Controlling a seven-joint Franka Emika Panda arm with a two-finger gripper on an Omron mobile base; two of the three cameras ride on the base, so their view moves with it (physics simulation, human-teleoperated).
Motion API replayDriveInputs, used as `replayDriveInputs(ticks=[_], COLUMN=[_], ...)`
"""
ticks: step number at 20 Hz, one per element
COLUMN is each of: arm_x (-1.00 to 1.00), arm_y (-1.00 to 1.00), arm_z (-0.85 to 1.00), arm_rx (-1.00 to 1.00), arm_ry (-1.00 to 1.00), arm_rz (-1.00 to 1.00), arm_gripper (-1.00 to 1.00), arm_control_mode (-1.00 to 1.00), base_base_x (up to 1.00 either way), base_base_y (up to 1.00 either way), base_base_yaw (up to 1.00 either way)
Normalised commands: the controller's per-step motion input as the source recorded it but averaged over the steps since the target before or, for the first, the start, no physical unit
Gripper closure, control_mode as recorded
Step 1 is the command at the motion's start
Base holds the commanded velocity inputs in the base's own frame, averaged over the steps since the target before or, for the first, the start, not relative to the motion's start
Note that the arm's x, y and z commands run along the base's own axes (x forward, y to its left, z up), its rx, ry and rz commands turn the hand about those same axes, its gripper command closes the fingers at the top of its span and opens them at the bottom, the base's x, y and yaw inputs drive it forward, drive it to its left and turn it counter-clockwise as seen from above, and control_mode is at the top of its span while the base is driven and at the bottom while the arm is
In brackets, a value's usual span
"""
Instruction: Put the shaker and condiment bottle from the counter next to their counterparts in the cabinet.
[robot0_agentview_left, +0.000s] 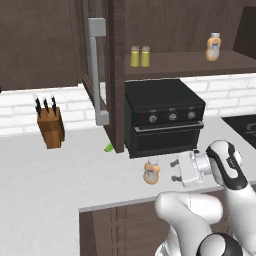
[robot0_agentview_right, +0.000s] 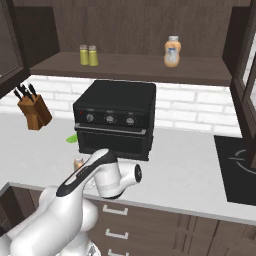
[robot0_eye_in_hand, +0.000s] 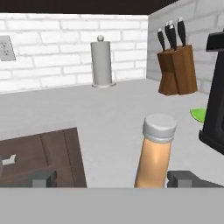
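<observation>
The fingers (robot0_agentview_left: 174, 170) stand spread wide, released, short of the orange condiment bottle (robot0_agentview_left: 151, 171), which stands upright near the front edge of the surface (robot0_agentview_left: 60, 175), before the black oven (robot0_agentview_left: 164, 116).

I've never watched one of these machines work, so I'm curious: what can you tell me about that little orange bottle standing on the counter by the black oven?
The condiment bottle is small and squat, orange, plastic-looking, with a pale label and a light grey cap. It stands upright on the pale counter, just in front of the black oven. The open gripper is level with it, the fingers still short of it, not gripping.
</observation>
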Motion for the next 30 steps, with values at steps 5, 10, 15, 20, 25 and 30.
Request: replayDriveInputs(ticks=[5, 10, 15, 20, 25, 30], arm_x=[-0.09, -0.05, 0.0, 0.0, 0.0, 0.0], arm_y=[0.43, 0.29, 0.22, 0.21, 0.37, 0.42], arm_z=[0.0, -0.07, -0.28, -0.26, -0.28, -0.36], arm_rx=[0.0, 0.0, 0.0, 0.0, 0.0, 0.0], arm_ry=[0.0, 0.0, 0.0, 0.0, 0.0, 0.0], arm_rz=[-0.01, -0.01, -0.06, -0.06, -0.06, -0.06], arm_gripper=[-1.0, -1.0, -1.0, -1.0, -1.0, -1.0], arm_control_mode=[-1.0, -1.0, -1.0, -1.0, -1.0, -1.0], base_base_x=[0.0, 0.0, 0.0, 0.0, 0.0, 0.0], base_base_y=[0.0, 0.0, 0.0, 0.0, 0.0, 0.0], base_base_yaw=[0.0, 0.0, 0.0, 0.0, 0.0, 0.0])
